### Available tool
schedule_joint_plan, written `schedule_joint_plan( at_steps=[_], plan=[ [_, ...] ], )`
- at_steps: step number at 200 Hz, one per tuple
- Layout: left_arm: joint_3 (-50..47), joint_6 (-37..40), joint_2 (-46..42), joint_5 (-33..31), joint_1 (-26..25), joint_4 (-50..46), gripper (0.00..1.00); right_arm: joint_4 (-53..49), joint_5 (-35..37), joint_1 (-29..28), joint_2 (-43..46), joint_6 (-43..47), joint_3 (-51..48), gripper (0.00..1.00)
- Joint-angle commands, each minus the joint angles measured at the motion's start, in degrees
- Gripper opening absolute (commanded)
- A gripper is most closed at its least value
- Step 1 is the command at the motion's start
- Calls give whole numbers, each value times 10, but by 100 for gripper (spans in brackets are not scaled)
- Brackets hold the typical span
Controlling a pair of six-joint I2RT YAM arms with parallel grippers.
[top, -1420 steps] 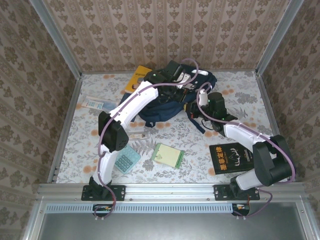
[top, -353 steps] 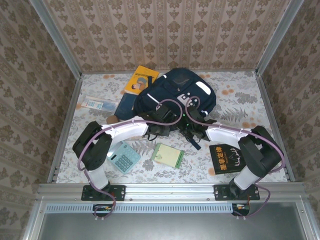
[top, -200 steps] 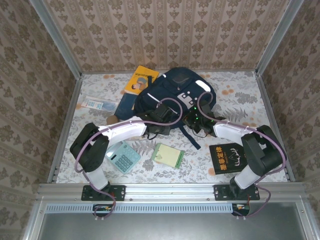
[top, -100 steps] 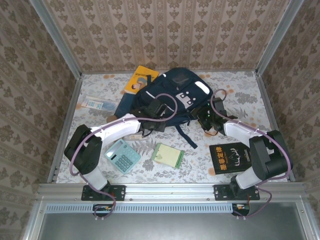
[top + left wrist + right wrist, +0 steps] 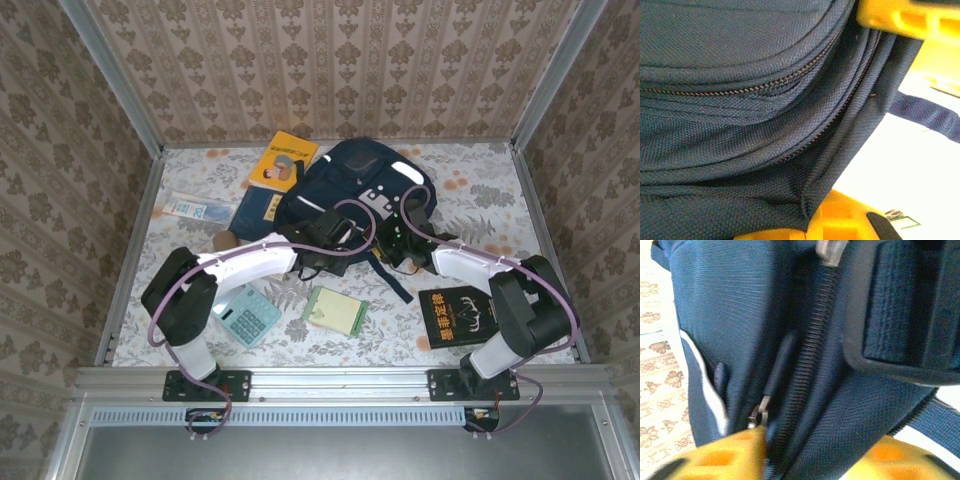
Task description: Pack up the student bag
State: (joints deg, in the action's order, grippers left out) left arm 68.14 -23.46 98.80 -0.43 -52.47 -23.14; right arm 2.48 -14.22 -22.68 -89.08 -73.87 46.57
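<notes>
— Floral cloth covers the table [image 5: 480, 190], and patterned wallpaper runs round the walls. Where's the student bag [image 5: 345, 185]?

— Toward twelve o'clock from the arm bases, lying at the far middle of the table. Both arms reach in to its near edge.

— And the left gripper [image 5: 855, 120]?

— Jaws drawn together, pinching a fold of the navy fabric next to a zipper line.

— The right gripper [image 5: 805, 455]?

— Its yellow fingers [image 5: 720, 457] sit either side of a zipper ridge, and a zipper pull [image 5: 757, 417] hangs just beside one of them. Gripping or only straddling, I cannot tell.

— What else is out?

— A yellow book [image 5: 280, 160] just beside the bag at its ten o'clock. A black book [image 5: 458, 315] lies at four, a green notepad [image 5: 335, 310] at six and a calculator [image 5: 245, 315] at seven.
</notes>
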Motion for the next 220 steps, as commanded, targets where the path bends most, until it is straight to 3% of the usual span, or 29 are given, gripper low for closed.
schedule_joint_plan(
  at_steps=[1, 8, 68, 143, 150, 160, 167, 188, 220],
  plan=[
    [28, 17, -4, -1, -5, 21, 0, -30, 7, 4, -1, 0, 30, 10],
    [26, 15, -6, -6, -2, 18, 0, -50, 12, 8, 3, 8, 34, 0],
    [-8, 21, -38, -12, 73, -9, 0, -147, 11, 119, 53, 110, 47, 0],
    [-8, 55, -42, 18, 141, -26, 0, -215, -29, 236, -11, 248, 139, 0],
    [-3, 56, -42, 26, 140, -25, 0, -217, -37, 240, -20, 262, 153, 12],
    [6, 58, -42, 38, 134, -22, 0, -229, -43, 242, -32, 279, 176, 39],
    [11, 58, -41, 41, 126, -20, 0, -239, -47, 241, -39, 285, 191, 48],
    [27, 56, -33, 40, 104, -17, 0, -245, -52, 235, -34, 281, 204, 59],
    [29, 38, -13, 58, 98, 0, 0, -244, -27, 219, 16, 255, 162, 61]
  ],
)
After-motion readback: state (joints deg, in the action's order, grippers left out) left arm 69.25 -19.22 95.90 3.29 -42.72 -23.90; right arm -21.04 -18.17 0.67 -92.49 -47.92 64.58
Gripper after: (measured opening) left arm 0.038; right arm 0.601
